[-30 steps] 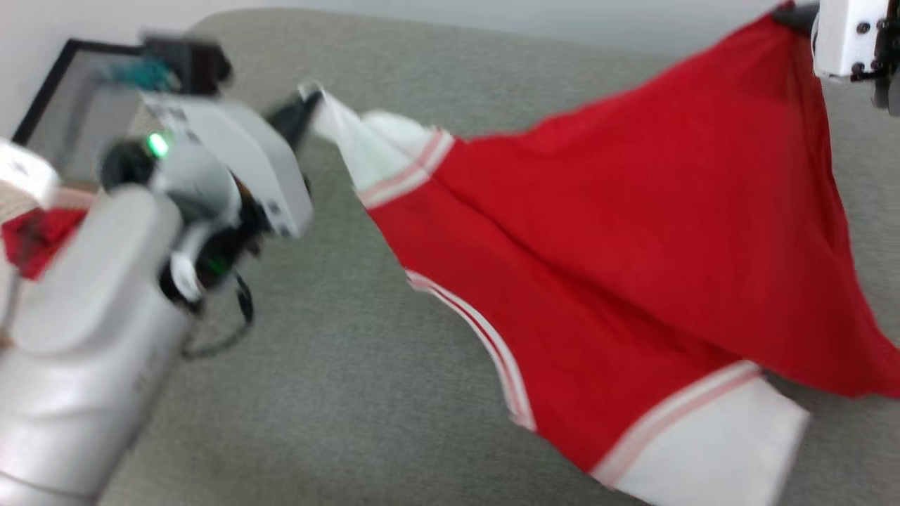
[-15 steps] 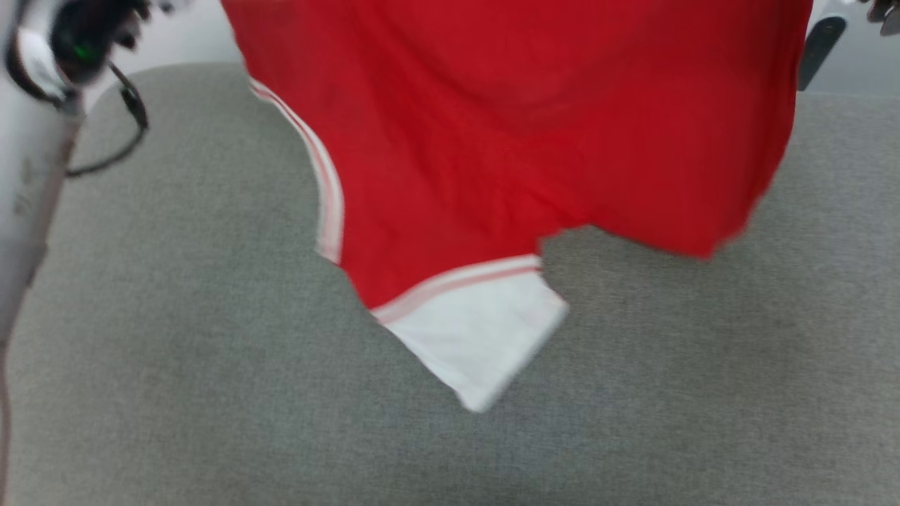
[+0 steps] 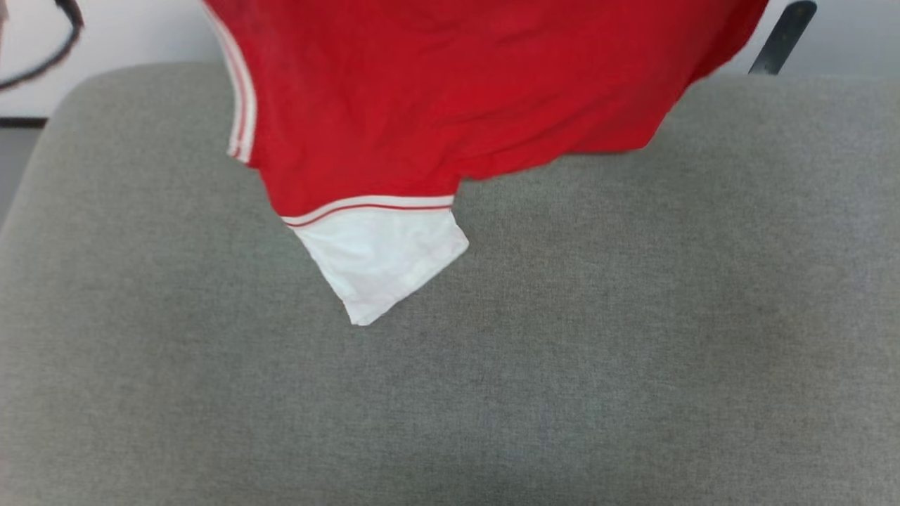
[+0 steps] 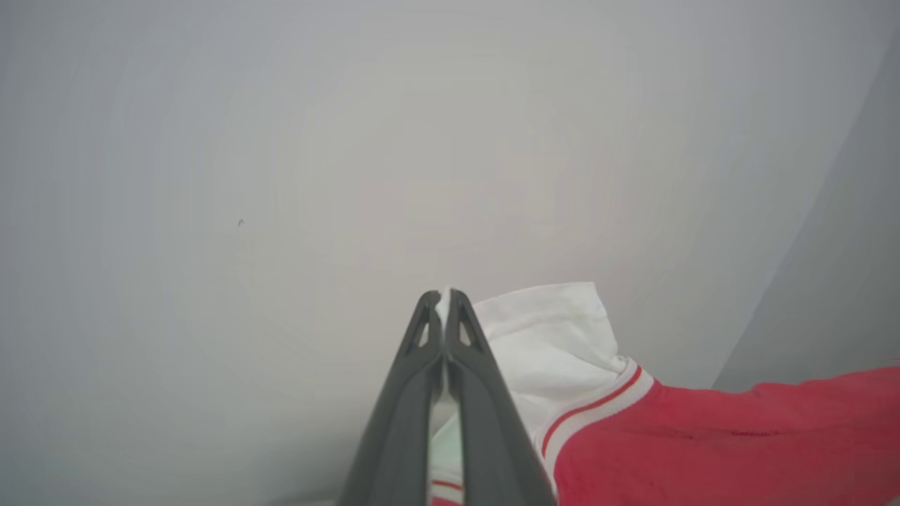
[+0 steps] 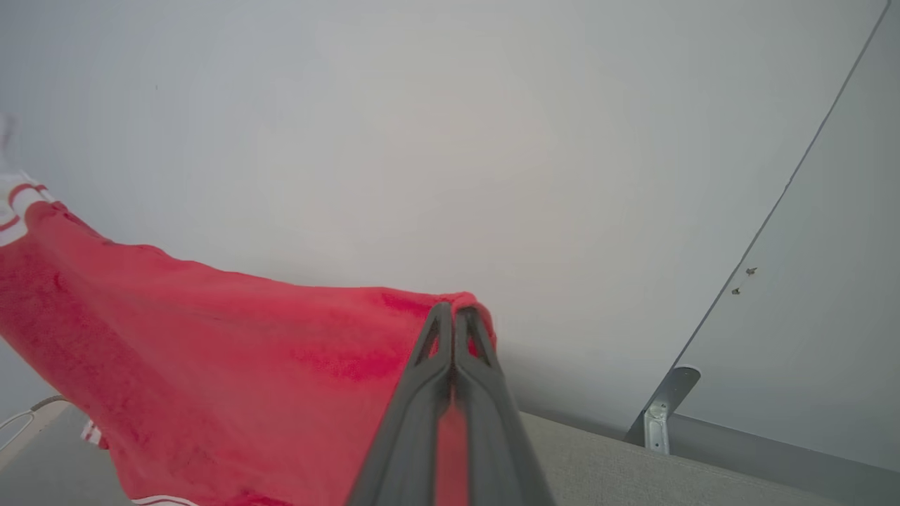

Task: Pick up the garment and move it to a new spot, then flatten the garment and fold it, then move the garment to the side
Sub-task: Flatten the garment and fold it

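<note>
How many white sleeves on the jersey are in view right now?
2. One white sleeve hangs free above the grey cushion in the head view; the other sleeve is pinched in the left gripper, left wrist view.

Your worktop [image 3: 534, 393] is padded and covered in grey woven cloth, with a rounded far left corner and its far edge against a pale wall [image 3: 126, 42]. The shirt [image 3: 436, 91] hangs over its far half with one white sleeve [image 3: 380, 260] lowest; you cannot tell whether the tip touches the cloth.
</note>
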